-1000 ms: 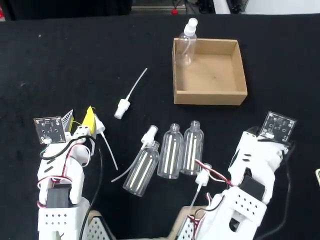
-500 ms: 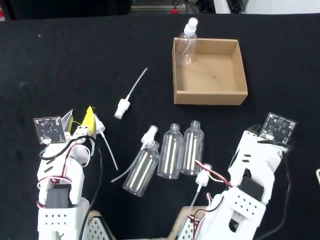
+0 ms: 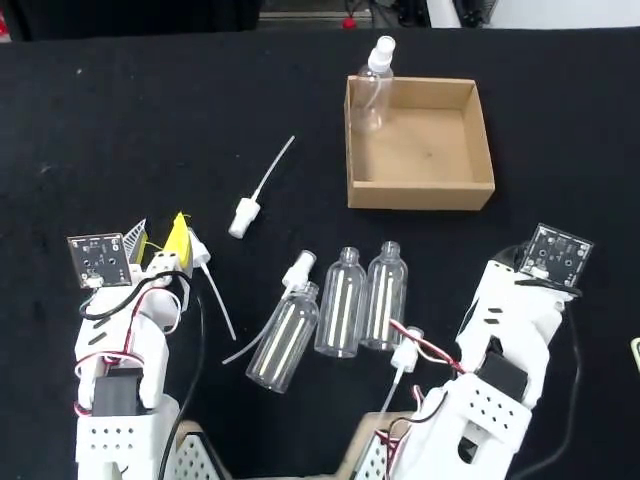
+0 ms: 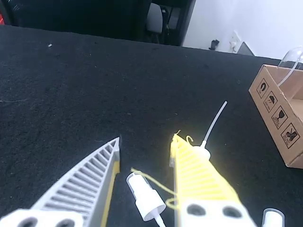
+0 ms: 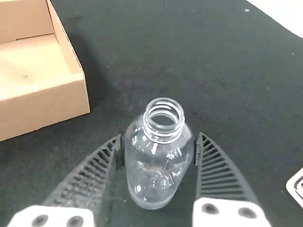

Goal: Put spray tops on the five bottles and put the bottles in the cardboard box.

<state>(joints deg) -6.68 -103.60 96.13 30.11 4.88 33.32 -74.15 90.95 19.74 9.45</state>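
The right arm (image 3: 505, 330) has drawn back a touch toward its own base since the earlier frames, and nothing else on the table (image 3: 150, 120) has shifted. The right gripper (image 5: 158, 136) clasps an uncapped bottle (image 5: 158, 165) by its sides, near the cardboard box (image 5: 42, 75). The left gripper (image 4: 146, 138) rests with its fingers spread, with a loose spray top (image 4: 144, 195) lying on the table below them.
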